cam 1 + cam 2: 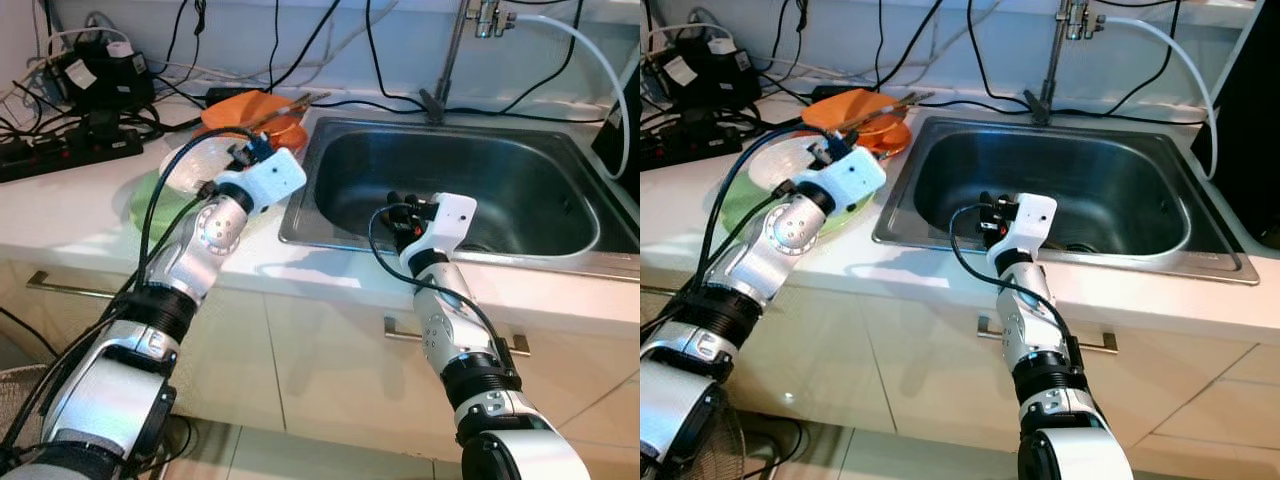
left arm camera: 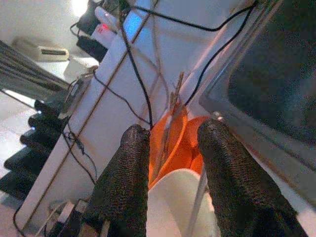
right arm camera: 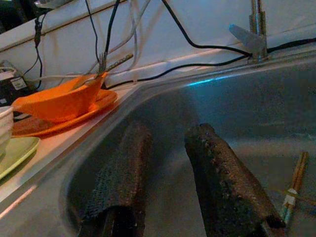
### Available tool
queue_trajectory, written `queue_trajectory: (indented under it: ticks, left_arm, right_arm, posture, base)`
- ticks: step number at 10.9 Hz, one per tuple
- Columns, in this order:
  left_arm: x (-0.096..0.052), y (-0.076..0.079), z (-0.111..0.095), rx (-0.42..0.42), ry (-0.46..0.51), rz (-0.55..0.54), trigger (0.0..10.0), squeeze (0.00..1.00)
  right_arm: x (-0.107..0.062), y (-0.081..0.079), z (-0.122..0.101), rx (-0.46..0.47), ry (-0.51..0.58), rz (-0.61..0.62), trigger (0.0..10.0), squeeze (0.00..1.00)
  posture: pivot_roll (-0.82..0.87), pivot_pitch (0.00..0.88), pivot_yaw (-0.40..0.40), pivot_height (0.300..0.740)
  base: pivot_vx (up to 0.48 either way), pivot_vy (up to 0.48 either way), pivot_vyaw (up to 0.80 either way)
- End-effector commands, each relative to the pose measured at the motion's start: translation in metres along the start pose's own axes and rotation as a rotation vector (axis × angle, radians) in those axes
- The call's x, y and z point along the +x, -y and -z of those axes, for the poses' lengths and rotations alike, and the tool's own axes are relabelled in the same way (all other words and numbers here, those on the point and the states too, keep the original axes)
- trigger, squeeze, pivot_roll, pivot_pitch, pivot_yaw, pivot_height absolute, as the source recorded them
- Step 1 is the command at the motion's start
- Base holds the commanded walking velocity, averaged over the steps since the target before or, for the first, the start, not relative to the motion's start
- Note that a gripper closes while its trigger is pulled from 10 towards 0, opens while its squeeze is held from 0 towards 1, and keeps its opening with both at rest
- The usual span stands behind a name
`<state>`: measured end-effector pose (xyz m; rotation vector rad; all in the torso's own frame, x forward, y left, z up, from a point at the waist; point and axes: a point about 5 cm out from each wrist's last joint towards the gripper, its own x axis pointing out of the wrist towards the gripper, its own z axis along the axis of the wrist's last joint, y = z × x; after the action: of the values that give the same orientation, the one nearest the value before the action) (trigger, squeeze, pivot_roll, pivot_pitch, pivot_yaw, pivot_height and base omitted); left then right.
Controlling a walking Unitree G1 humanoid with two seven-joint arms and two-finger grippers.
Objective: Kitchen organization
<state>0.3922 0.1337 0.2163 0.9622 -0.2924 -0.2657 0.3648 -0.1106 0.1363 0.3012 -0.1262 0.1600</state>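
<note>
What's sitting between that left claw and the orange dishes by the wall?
A white bowl, seen between the left gripper's open fingers in the left wrist view; the orange bowl and plate lie just beyond it.

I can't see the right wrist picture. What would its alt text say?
Two black fingers of the right gripper, open and holding nothing, reach into a steel sink where chopsticks lie on the bottom. On the counter beside the sink, an orange bowl holding utensils sits on an orange plate; a faucet stands behind.
</note>
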Motion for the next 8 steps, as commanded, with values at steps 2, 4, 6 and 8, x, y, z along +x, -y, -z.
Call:
queue_trajectory:
  ticks: [2,4,6,8]
  left_arm:
    - [0.0025,-0.0032,-0.0032,0.006,0.017,0.01,10.0,1.0]
    - [0.003,0.0003,0.0023,0.05,-0.01,0.044,10.0,0.0]
    - [0.0053,-0.0002,0.0023,0.066,-0.018,0.044,10.0,0.0]
    - [0.012,-0.0013,0.0001,0.117,-0.032,0.048,10.0,0.0]
  right_arm:
    - [0.004,-0.0023,-0.0052,-0.004,0.019,-0.003,10.0,0.0]
    - [0.004,-0.0033,-0.004,-0.002,0.015,-0.005,10.0,0.0]
    - [0.0038,-0.0035,-0.0035,0.0,0.014,-0.005,10.0,0.0]
    - [0.0036,-0.0037,-0.0033,0.0,0.015,-0.004,10.0,0.0]
  posture:
    - [0.14,0.0,0.046,0.74]
    - [0.14,0.0,0.045,0.74]
    - [0.15,0.0,0.046,0.74]
    - [0.14,0.0,0.048,0.74]
  base:
    - [0.0,0.0,0.0]
    - [0.0,0.0,0.0]
    - [0.0,0.0,0.0]
    - [0.0,0.0,0.0]
